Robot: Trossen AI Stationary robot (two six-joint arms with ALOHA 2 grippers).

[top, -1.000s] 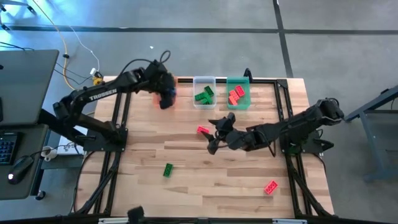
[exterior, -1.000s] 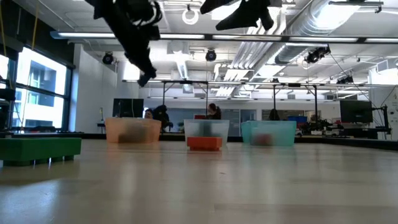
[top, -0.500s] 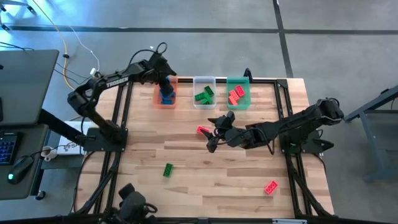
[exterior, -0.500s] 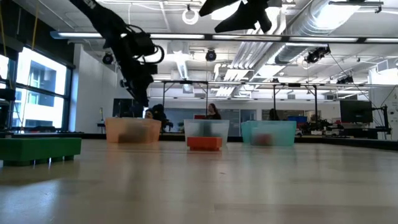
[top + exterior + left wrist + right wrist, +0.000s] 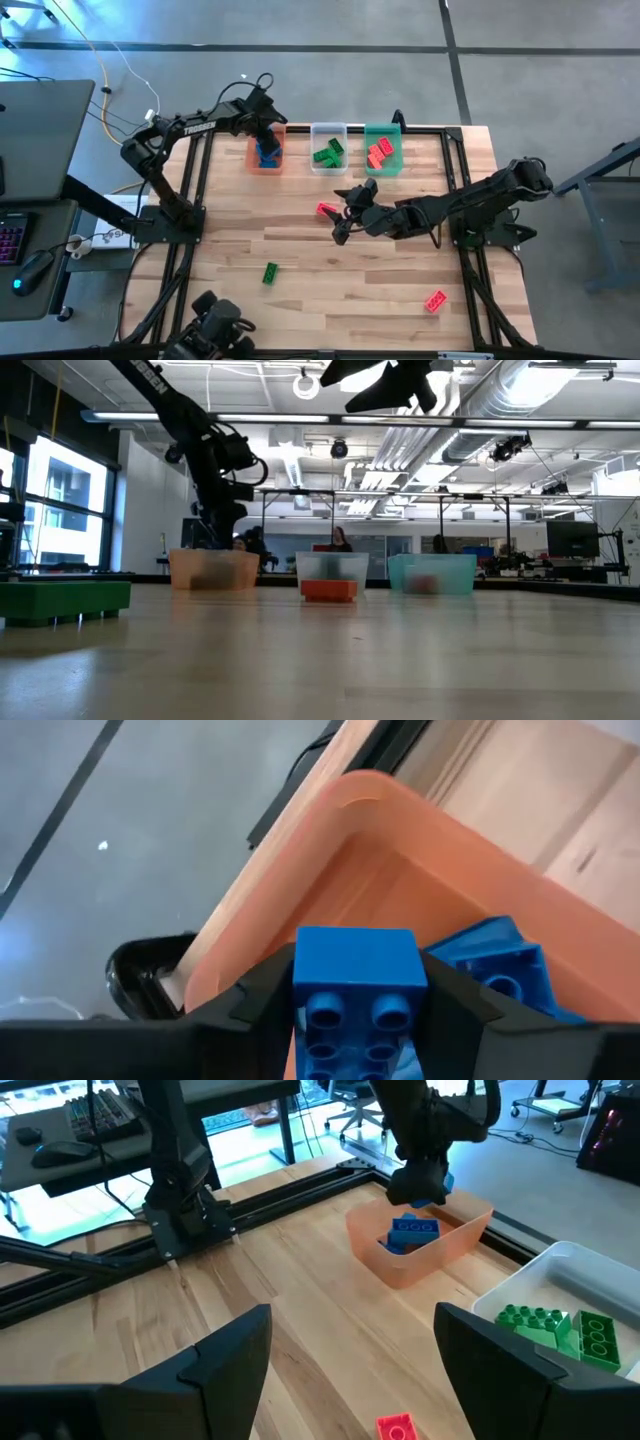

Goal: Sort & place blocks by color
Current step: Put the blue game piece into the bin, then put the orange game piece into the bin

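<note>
Left gripper [image 5: 266, 140] is right over the orange bin [image 5: 253, 160], fingers seemingly clamped on a blue brick [image 5: 358, 982]. Right gripper [image 5: 345, 215], well away from that bin, hangs spread wide beside a red brick [image 5: 326, 209].

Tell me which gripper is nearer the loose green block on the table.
Right. The right gripper hovers mid-table, up and to the right of the green block. The left gripper is farther off, over the orange bin at the table's far edge.
</note>
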